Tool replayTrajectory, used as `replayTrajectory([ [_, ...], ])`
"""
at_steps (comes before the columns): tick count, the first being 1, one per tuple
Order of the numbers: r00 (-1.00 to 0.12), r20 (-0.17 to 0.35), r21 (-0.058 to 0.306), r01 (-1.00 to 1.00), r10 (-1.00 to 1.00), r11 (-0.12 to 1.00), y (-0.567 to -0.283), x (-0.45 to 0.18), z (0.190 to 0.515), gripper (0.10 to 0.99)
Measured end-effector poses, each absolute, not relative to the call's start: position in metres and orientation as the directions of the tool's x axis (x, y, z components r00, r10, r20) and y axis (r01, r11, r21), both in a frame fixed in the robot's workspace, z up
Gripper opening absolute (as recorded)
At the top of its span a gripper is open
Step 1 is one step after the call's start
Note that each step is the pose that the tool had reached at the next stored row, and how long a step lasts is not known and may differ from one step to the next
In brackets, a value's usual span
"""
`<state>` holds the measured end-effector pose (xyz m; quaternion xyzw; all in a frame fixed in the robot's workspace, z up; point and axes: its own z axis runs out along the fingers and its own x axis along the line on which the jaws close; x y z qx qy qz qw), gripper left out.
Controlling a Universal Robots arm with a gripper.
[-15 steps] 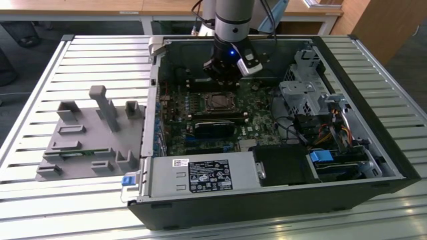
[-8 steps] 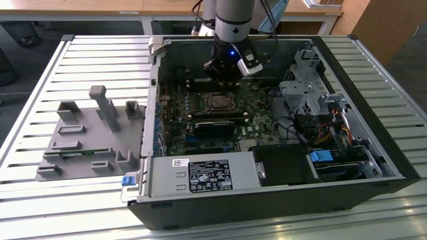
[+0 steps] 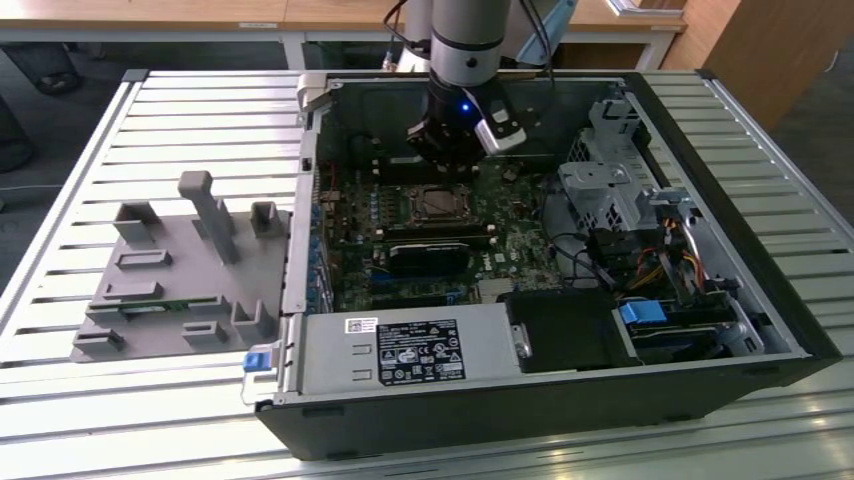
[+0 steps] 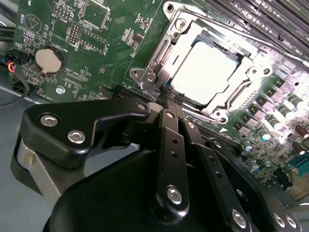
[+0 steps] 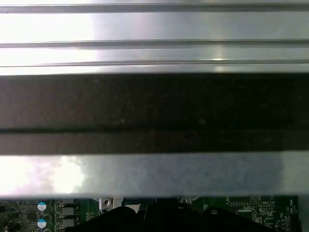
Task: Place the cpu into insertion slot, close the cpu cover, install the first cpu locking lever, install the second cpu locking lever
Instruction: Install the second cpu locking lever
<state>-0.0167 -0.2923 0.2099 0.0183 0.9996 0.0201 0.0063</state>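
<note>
In the insertion slot (image 4: 205, 72) on the green motherboard (image 4: 96, 43): cpu (image 4: 205, 72) sitting seated, silver top glaring, cpu cover (image 4: 159, 50) seemingly lying closed around it. Gripper (image 4: 169, 99) hovering just beside the socket's edge, fingers (image 4: 171, 104) pressing together, gripping nothing visible. Judging the locking-lever step in hand; calling for fine alignment. Computer case (image 3: 694, 330) enclosing all.

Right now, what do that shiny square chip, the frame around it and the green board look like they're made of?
The cpu looks like bare metal: a flat silvery top that glares. The cpu cover also seems metal, a thin silver frame with bright reflections. The circuit board looks like a green-coated laminate, faintly glossy, with small soldered parts.
</note>
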Motion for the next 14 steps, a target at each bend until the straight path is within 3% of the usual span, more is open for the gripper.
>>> replayTrajectory([
  [14,-0.999,-0.012,0.041,0.036,0.037,0.999,-0.3017,-0.0167,0.2098,0.106],
])
